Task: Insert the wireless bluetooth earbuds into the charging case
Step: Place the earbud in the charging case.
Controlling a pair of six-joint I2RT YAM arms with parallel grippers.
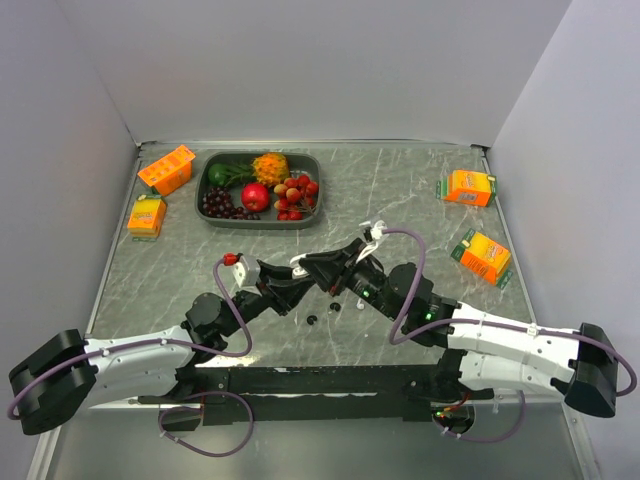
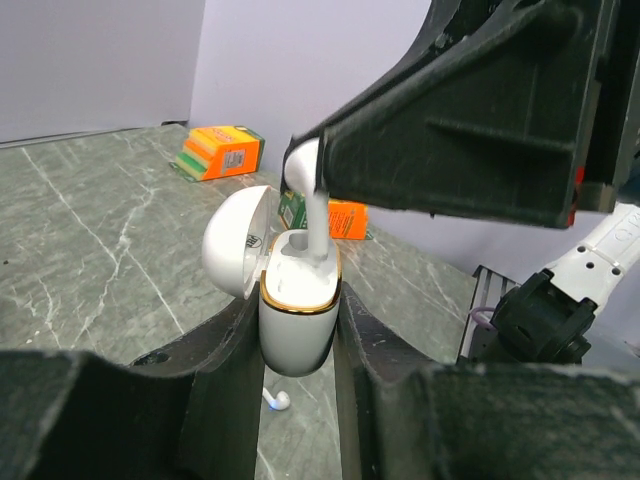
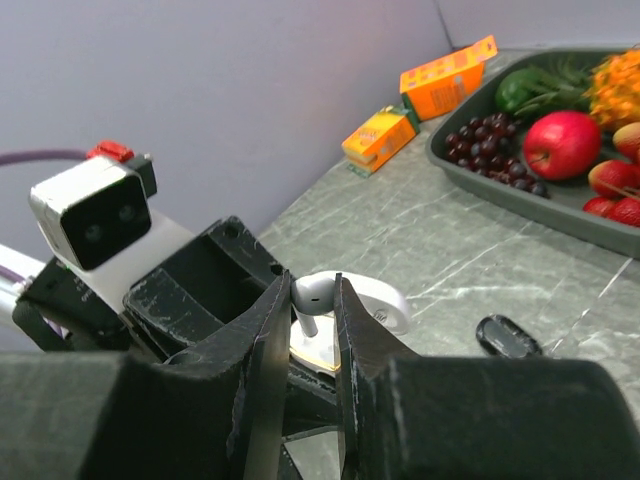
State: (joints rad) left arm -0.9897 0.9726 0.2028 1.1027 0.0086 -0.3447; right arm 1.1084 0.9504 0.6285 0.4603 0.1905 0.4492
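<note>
In glossy case [image 2: 297, 322], seemingly plastic earbud [image 2: 315, 212]

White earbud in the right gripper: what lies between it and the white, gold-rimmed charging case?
Nothing: in the left wrist view the stem of the white earbud reaches into the open white, gold-rimmed charging case, which the left gripper holds.

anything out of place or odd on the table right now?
One white earbud lies loose on the table, to the right of the open case that the left gripper holds. Small black pieces sit scattered nearby. Nothing looks damaged.
</note>
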